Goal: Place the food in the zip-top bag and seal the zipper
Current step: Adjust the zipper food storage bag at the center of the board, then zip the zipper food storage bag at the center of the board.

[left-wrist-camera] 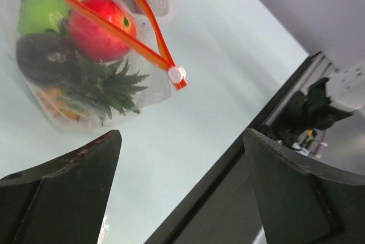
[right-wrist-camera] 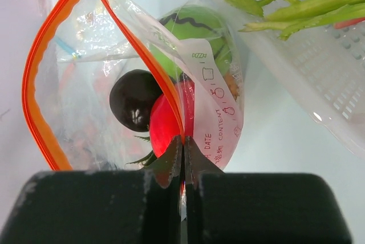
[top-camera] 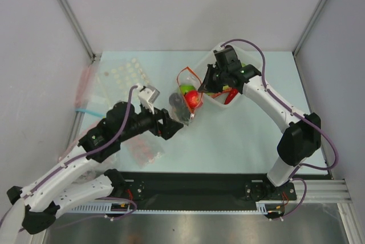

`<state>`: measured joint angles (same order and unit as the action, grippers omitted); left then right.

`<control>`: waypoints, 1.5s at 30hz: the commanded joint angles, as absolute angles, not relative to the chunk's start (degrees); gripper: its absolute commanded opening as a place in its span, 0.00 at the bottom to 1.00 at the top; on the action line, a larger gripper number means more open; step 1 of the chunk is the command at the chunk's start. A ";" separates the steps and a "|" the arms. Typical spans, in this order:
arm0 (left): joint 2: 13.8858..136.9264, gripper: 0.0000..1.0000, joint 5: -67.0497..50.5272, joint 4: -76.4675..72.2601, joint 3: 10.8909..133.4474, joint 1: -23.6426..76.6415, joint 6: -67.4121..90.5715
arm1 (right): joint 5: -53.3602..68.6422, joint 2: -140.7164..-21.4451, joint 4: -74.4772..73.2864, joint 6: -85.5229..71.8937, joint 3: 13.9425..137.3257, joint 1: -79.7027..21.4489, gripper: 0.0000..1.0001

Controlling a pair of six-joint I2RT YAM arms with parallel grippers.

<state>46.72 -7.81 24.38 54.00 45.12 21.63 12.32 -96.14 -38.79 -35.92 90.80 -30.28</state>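
Note:
The zip-top bag [top-camera: 183, 97] lies mid-table, its mouth held up and open. Inside it are a round green fruit [right-wrist-camera: 194, 27], a round red fruit [right-wrist-camera: 166, 121], a dark round fruit [right-wrist-camera: 134, 100] and the pineapple, whose green crown [left-wrist-camera: 105, 84] shows. My right gripper [right-wrist-camera: 183, 140] is shut on the orange-red zipper [right-wrist-camera: 34, 84] at one end of the mouth; it also shows in the top view [top-camera: 206, 83]. The zipper's white slider [left-wrist-camera: 176, 74] sits at the other end. My left gripper [left-wrist-camera: 182, 158] is open and empty, just short of the bag [left-wrist-camera: 85, 67], and shows in the top view [top-camera: 174, 123].
A white basket [top-camera: 246, 93] with green stalks and a red piece stands right of the bag, under my right arm. A sheet of white dots [top-camera: 128, 73], another clear bag [top-camera: 85, 93] and a packet of pink-red dots [top-camera: 145, 150] lie at the left. A black rail [top-camera: 228, 184] runs along the near edge.

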 commanded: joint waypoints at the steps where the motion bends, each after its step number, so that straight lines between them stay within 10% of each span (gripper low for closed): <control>1: 46.23 0.94 8.92 15.30 49.40 52.80 16.63 | 13.19 -95.27 -37.88 -34.54 92.11 -30.15 0.00; 45: 63.81 0.65 16.96 -15.82 36.47 60.73 1.50 | 12.57 -92.81 -38.32 -37.18 92.02 -29.79 0.00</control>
<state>62.87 16.16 -13.23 36.18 60.38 2.02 12.49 -95.53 -38.96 -36.29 90.83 -30.09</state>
